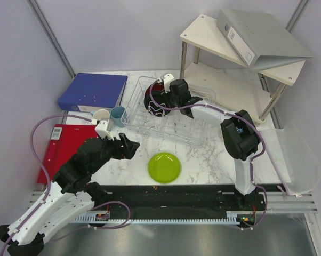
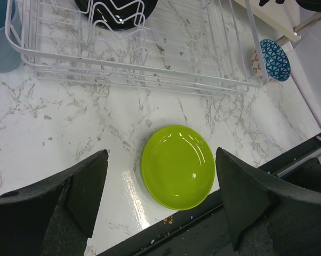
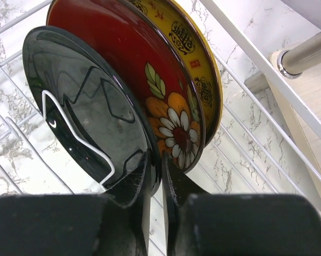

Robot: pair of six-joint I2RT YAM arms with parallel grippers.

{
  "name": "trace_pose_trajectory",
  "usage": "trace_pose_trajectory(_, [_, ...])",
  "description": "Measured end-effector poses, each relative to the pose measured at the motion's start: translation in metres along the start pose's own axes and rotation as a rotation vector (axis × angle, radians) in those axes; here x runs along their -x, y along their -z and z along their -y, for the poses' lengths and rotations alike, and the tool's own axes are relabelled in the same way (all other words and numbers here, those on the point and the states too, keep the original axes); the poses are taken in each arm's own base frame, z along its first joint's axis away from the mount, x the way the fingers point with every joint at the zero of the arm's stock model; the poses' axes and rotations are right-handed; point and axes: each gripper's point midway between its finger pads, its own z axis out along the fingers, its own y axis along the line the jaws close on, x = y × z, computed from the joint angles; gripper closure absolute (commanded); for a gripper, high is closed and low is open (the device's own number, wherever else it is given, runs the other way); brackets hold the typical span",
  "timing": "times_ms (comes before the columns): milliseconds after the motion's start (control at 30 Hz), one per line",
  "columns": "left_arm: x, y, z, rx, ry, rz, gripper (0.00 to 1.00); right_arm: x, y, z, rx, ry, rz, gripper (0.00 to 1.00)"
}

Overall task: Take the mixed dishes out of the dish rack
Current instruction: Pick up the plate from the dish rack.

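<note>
The white dish rack stands at the table's middle back. A black plate, a red bowl with flowers and a yellow-brown patterned plate stand upright in it. My right gripper is shut on the black plate's rim, in the rack. The lime-green plate lies flat on the table in front of the rack; it also shows in the left wrist view. My left gripper is open and empty to the left of it. A light blue cup and a cream mug stand left of the rack. A blue patterned bowl sits beside the rack's right end.
A blue binder and a red folder lie at the left. A white two-tier shelf with a grey binder stands at the back right. A black rail runs along the near edge.
</note>
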Motion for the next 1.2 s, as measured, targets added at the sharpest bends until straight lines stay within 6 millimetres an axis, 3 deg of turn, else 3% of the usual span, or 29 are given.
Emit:
trace_pose_trajectory(167, [0.001,-0.001,0.001,-0.004,0.001,0.003,0.12,0.003,0.005,0.0,0.004,0.005,0.007,1.0])
trace_pose_trajectory(467, [-0.001,-0.001,0.0,-0.005,0.001,0.004,0.12,0.002,0.013,0.003,-0.007,0.015,0.01,1.0])
trace_pose_trajectory(767, [-0.001,-0.001,0.001,-0.008,0.001,0.001,0.12,0.014,0.046,0.022,-0.079,0.022,0.039,1.0])
trace_pose_trajectory(967, [-0.001,-0.001,0.001,-0.009,0.001,0.002,0.13,0.037,0.084,0.033,-0.101,0.002,0.097,1.0])
trace_pose_trajectory(1200, [-0.001,0.0,0.001,-0.011,0.002,0.005,0.13,0.075,0.148,0.032,-0.056,-0.096,0.236,1.0])
